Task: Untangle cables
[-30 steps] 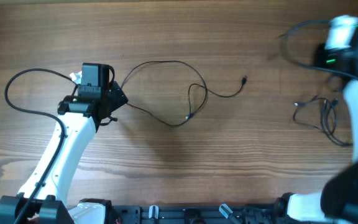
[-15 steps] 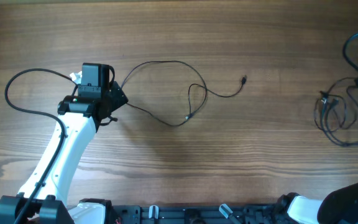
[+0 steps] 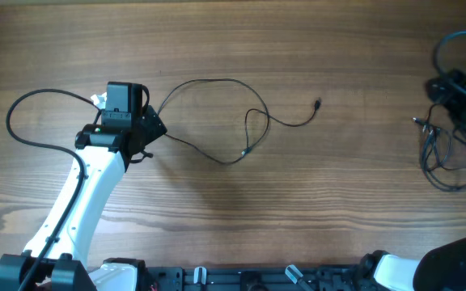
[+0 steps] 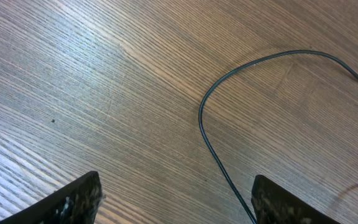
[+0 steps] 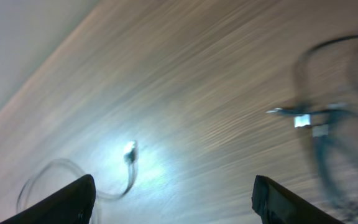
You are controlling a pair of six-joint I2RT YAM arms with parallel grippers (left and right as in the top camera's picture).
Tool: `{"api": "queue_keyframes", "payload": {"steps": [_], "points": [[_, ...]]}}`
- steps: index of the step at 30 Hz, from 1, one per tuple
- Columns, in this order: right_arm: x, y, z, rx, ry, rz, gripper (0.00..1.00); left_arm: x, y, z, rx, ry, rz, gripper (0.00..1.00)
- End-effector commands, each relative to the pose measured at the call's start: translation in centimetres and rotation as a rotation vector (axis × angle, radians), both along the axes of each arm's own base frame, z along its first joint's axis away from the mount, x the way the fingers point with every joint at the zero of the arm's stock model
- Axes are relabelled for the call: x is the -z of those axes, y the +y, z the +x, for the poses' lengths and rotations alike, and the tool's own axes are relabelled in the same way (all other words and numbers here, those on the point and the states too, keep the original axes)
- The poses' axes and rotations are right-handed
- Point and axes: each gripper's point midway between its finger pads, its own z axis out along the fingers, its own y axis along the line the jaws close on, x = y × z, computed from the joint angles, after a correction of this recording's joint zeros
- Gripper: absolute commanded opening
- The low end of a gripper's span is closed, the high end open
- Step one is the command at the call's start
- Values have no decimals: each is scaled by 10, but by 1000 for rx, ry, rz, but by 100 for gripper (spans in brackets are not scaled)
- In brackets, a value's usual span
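One thin black cable (image 3: 217,85) lies in loose loops at mid-table, its small plug end (image 3: 318,103) to the right. My left gripper (image 3: 150,126) sits at this cable's left end. In the left wrist view it (image 4: 176,208) is open, and the cable (image 4: 213,149) runs across the wood between its fingers, close to the right one. A small tangle of cables (image 3: 447,158) lies at the far right edge. My right gripper (image 3: 446,89) is moving fast, high above the table near that tangle. The blurred right wrist view shows it (image 5: 176,205) open and empty, with the tangle (image 5: 331,124) on the right and the plug end (image 5: 130,152) ahead.
A thicker black robot cable (image 3: 23,121) arcs across the table left of the left arm. Another one (image 3: 451,40) loops at the top right corner. The arm bases stand along the front edge (image 3: 233,279).
The right gripper has gone from shut to open and swung from the top right toward the tangle. The tangle has shifted right toward the table edge. The left arm has not moved.
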Motion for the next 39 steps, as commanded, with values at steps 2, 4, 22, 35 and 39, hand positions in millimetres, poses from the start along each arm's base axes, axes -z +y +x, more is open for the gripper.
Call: {"api": "queue_keyframes", "payload": {"steps": [2,4,22,35,39], "points": [[22,87,11,-319,41,38,83,0,1,0,-16,-2,-8,80],[31,125,12,-429,69,43,82,1,2,-1,-15,6,-5,80],[150,444,-35,-1427,-78,-226,80,11,91,-37,-464,76,-57,100],[176,474,-31,-1252,-50,-280,4,11,104,-43,-510,83,-59,100],[115,438,17,-1079,-156,-403,4,12,99,-42,-501,86,-81,100]]}}
